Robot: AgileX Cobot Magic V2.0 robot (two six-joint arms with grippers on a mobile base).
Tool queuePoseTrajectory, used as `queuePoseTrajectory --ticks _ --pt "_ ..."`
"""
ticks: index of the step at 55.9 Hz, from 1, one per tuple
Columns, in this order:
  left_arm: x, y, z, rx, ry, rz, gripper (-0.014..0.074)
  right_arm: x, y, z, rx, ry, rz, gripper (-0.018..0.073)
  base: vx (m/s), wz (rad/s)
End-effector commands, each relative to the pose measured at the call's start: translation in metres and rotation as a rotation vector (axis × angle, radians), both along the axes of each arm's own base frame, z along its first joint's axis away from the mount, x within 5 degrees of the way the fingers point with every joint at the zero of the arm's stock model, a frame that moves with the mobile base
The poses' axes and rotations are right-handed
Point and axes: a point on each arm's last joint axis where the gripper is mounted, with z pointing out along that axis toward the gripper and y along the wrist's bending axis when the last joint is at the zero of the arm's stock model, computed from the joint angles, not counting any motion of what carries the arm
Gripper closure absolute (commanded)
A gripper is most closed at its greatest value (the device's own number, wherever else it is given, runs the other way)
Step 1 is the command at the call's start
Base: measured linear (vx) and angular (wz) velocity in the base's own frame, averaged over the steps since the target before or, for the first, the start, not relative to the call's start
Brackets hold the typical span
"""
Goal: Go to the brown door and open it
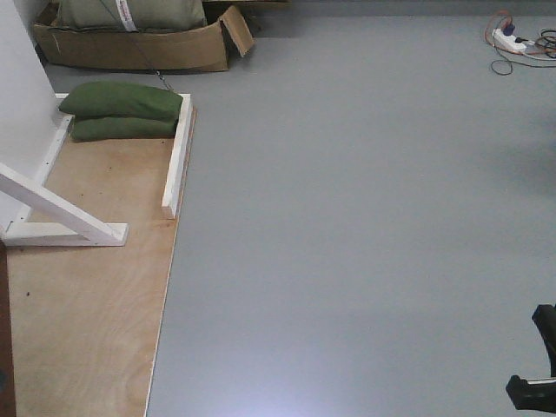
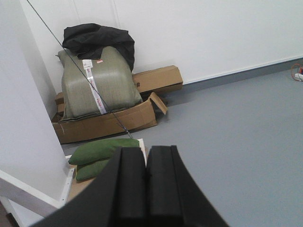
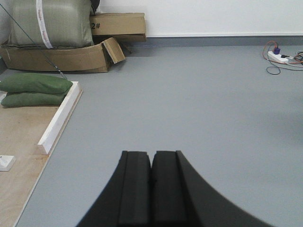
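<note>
Of the brown door, only a thin dark brown strip [image 1: 5, 330] shows at the lower left edge of the front view; I cannot tell for sure that it is the door, and no handle shows. My left gripper [image 2: 145, 153] is shut with nothing in it. It points toward the green sandbags [image 2: 102, 150] and the white panel [image 2: 23, 123] on the left. My right gripper [image 3: 152, 157] is also shut and empty, hanging over bare grey floor [image 3: 189, 109]. A black part of the right arm [image 1: 534, 369] shows at the front view's lower right.
A white wooden brace frame [image 1: 65, 217] stands on a plywood base [image 1: 87, 313] at the left, weighted by two green sandbags [image 1: 122, 111]. Behind them lies a cardboard box [image 1: 139, 48] with a grey-green sack [image 2: 97, 82]. A power strip with cables [image 1: 517, 39] lies far right.
</note>
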Motion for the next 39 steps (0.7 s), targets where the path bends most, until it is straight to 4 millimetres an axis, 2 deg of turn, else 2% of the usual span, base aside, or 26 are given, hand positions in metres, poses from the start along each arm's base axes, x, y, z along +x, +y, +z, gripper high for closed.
queuePoseTrajectory --ticks 1,39 --pt "-0.0017 0.0002 0.0136 -0.024 -0.106 -0.001 0.0603 0.0016 -0.0006 0.0055 -0.007 -0.078 -0.005 0.0559 0.11 0.06" --pt "-0.0017 0.0002 0.0137 -0.024 -0.107 -0.001 0.0603 0.0016 -0.0006 0.0055 -0.007 -0.078 -0.005 0.0559 0.02 0.02"
